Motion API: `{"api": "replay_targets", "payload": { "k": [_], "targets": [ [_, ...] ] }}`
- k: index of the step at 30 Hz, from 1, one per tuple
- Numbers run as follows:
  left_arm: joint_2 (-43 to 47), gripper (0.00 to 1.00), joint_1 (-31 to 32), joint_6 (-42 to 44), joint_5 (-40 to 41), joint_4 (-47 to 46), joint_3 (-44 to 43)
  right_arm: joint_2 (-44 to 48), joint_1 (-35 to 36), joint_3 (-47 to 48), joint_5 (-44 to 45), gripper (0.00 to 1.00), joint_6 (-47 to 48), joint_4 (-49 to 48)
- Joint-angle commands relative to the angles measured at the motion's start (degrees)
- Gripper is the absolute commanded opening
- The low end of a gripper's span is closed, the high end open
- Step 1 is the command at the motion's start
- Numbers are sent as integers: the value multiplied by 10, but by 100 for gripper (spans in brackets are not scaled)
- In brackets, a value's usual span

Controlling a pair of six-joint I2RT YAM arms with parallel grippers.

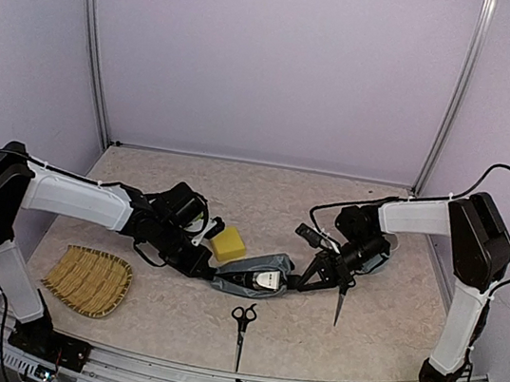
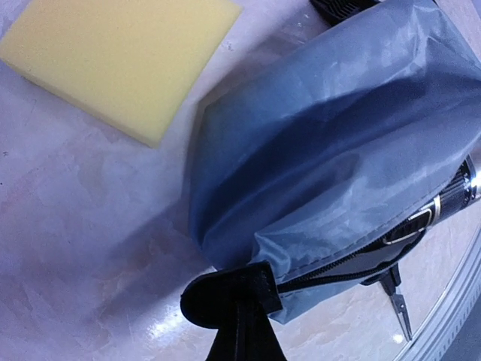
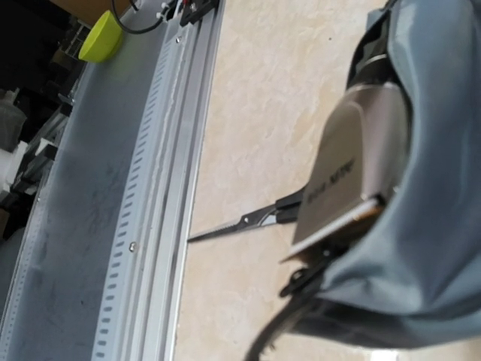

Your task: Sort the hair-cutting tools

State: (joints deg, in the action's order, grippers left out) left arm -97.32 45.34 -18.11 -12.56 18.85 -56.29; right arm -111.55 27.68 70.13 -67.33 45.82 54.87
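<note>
A grey fabric pouch (image 1: 240,278) lies mid-table, stretched between both arms. The black-and-silver clipper (image 1: 267,277) sticks out of its open mouth, silver body (image 3: 349,165) showing. My left gripper (image 1: 197,263) is shut on the pouch's left corner (image 2: 301,293), by the zipper end. At the right end, my right gripper (image 1: 315,276) is shut on the pouch's edge (image 3: 391,293). One pair of scissors (image 1: 242,325) lies near the front edge, blades toward the rail. Beside the right gripper, a second pair of scissors (image 1: 340,306) points forward with its handles hidden. A small black piece (image 1: 216,227), perhaps the clipper guard, sits behind the pouch's right end.
The yellow sponge (image 1: 229,243) lies just behind the pouch, close to the left gripper. A woven basket tray (image 1: 88,279) sits at the front left. A metal rail (image 1: 236,380) runs along the table's front edge.
</note>
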Motion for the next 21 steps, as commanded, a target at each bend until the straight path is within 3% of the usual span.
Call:
{"api": "replay_targets", "payload": {
  "k": [1, 6, 8, 10, 12, 13, 15, 16, 17, 21],
  "targets": [
    [78, 0, -7, -5, -36, 34, -14, 25, -41, 24, -40, 0, 38, 78],
    [175, 0, -55, -23, -39, 24, 23, 61, -89, 0, 80, 0, -128, -38],
    [176, 0, -55, -36, -70, -4, 37, 73, -80, 18, 42, 0, -110, -2],
    [162, 0, -24, -67, -114, -53, 43, 75, -66, 49, -24, 0, -19, 80],
    [133, 0, 17, -70, -86, -37, 15, 70, -54, 62, -29, 0, -16, 97],
    [120, 7, 29, -70, -58, -18, -1, 66, -51, 58, -19, 0, -33, 79],
    [112, 47, 34, -82, -22, -21, 1, 60, -50, 42, -13, 0, -48, 51],
    [112, 61, 31, -89, -10, -35, 17, 56, -50, 35, -12, 0, -49, 42],
    [111, 65, 24, -91, -9, -48, 27, 51, -50, 30, -11, 0, -46, 40],
    [69, 64, -19, -89, -25, -75, 44, 33, -50, 24, -9, 0, -46, 26]
  ]
}}
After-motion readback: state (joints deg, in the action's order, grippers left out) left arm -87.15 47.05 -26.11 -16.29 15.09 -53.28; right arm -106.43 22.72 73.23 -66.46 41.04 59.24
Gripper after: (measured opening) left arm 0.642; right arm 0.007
